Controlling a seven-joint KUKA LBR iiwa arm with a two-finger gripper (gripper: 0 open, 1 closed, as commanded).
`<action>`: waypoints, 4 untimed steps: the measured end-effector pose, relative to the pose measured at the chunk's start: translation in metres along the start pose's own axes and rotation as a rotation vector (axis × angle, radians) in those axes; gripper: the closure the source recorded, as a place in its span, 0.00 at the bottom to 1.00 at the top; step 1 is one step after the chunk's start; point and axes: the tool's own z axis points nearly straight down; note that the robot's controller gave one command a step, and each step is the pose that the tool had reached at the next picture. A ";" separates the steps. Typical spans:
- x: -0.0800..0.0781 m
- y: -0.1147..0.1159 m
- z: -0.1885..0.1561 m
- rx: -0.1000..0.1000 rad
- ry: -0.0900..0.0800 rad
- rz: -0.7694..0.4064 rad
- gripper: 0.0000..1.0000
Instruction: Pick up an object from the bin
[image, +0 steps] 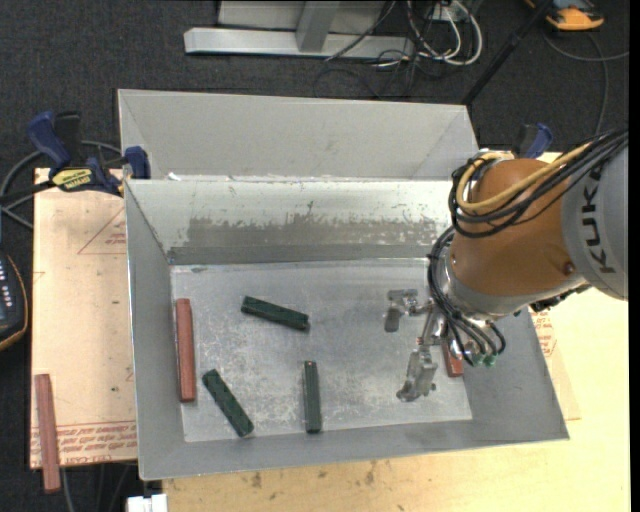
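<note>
Gripper (408, 345): over the right part of the bin floor; its two fingers stand wide apart, one toward the back wall, one toward the front; nothing lies between them.
Bin (300, 240): grey metal, sloping walls; the floor under the fingers is bare.
Nearest candidate: a dark green bar (312, 397) lying front to back near the front edge, left of the gripper and apart from it.
Other candidates: a second green bar (275, 313) at mid-floor; a third green bar (228, 403) slanted at front left; a red-brown bar (184, 350) close along the left wall.
Red sliver (455, 362): just beside the wrist, partly hidden; loose thing or robot part, cannot tell.
Step in hand (judged): setting the spread fingers over a target.
Good practice: centre on a bar's middle; turn the wrist so the fingers straddle its narrow width; descend until the tips flank it; only then close; the wall may crowd the red-brown bar.
</note>
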 end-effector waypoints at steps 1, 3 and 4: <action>-0.080 -0.067 0.122 0.002 -0.008 -0.441 0.00; -0.104 -0.094 0.090 0.005 -0.013 -1.100 0.00; -0.095 -0.090 0.119 0.000 -0.011 -1.768 0.00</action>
